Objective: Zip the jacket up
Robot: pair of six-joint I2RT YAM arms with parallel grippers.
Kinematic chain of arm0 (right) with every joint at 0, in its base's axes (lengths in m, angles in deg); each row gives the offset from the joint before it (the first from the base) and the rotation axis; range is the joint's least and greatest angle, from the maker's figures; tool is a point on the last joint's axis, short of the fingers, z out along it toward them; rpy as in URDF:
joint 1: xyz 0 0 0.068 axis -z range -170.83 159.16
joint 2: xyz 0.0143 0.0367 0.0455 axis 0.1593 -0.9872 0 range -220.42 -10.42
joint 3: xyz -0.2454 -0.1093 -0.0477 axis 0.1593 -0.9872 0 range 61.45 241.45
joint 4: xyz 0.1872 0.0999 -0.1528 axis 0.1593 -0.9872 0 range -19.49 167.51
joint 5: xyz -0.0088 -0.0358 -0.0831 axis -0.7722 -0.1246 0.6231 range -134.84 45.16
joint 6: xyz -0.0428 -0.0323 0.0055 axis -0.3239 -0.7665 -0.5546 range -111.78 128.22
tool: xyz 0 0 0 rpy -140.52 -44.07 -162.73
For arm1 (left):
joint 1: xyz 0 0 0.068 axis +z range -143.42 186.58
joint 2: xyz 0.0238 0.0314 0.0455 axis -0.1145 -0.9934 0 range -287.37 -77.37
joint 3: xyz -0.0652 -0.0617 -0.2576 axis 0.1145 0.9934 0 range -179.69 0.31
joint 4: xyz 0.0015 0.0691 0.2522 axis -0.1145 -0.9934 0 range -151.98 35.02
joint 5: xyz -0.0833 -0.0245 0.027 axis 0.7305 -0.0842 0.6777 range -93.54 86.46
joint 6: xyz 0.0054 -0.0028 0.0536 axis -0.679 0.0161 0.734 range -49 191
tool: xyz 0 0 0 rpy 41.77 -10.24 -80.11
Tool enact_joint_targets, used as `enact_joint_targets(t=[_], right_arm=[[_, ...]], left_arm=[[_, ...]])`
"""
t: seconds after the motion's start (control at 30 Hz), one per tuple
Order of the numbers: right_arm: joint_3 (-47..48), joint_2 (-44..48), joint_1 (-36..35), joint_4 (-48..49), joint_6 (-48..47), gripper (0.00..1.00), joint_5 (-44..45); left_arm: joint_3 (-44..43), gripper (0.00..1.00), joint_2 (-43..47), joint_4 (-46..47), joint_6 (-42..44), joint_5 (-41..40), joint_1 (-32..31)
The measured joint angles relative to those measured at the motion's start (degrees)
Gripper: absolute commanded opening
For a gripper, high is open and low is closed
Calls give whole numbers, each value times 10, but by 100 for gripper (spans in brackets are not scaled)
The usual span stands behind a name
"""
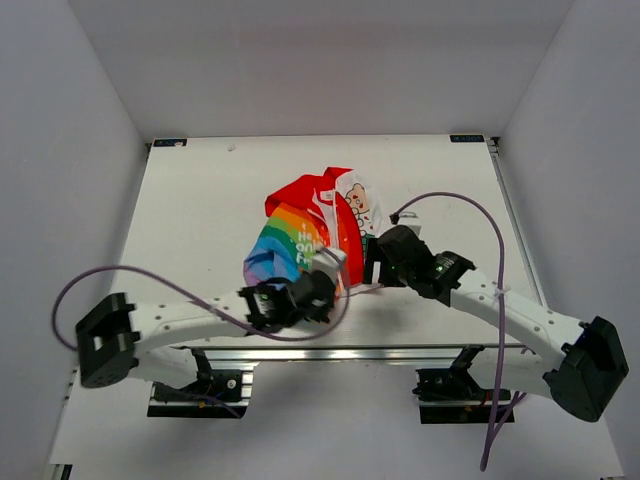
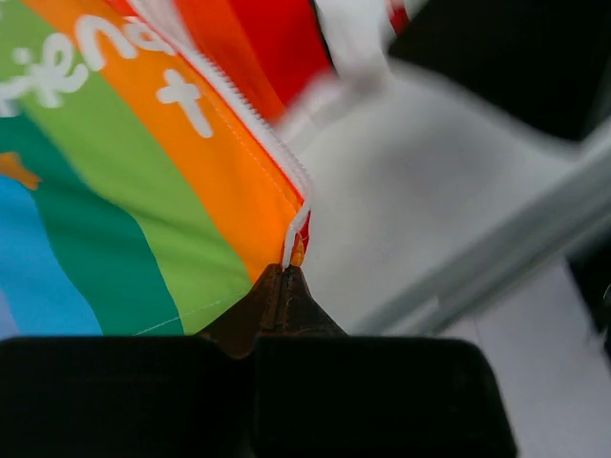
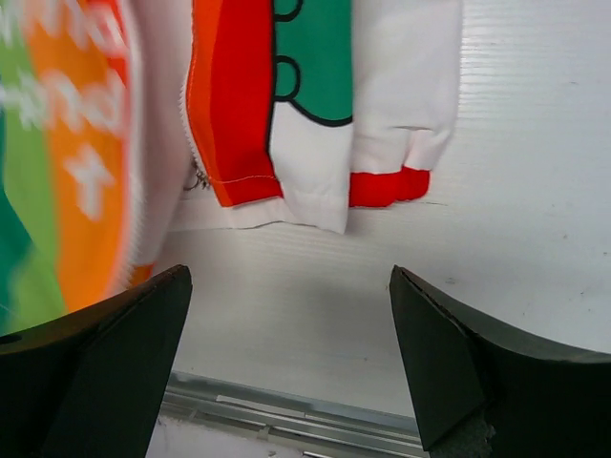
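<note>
The jacket (image 1: 310, 228) lies bunched in the middle of the table, rainbow hem toward me, red lining up. My left gripper (image 1: 333, 270) is shut on the bottom corner of its left zipper edge; in the left wrist view the gripper (image 2: 284, 277) pinches the white zipper tape (image 2: 250, 113) where the orange stripe ends. My right gripper (image 1: 372, 262) is open and empty just right of it, over bare table (image 3: 315, 286) below the jacket's other front panel (image 3: 239, 105) and a white sleeve with a red cuff (image 3: 387, 186). A small metal zipper piece (image 3: 198, 177) shows at that panel's edge.
The table's near edge with its metal rail (image 3: 286, 410) runs just under my right gripper. White walls enclose the table on three sides (image 1: 100, 150). Purple cables (image 1: 470, 215) loop over both arms.
</note>
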Motion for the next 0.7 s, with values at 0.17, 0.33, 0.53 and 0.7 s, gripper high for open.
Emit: enact_joint_targets(t=[0.17, 0.33, 0.53, 0.7], right_arm=[[-33, 38, 21, -2, 6, 89, 3], [-45, 49, 24, 5, -23, 89, -18], [-46, 56, 21, 45, -88, 87, -62], [-33, 11, 4, 74, -119, 70, -73]], left_arm=[[-73, 70, -160, -68, -13, -7, -97], [-85, 98, -167, -135, -39, -10, -95], [-84, 98, -54, -155, -60, -19, -91], [-43, 98, 21, -94, -82, 16, 17]])
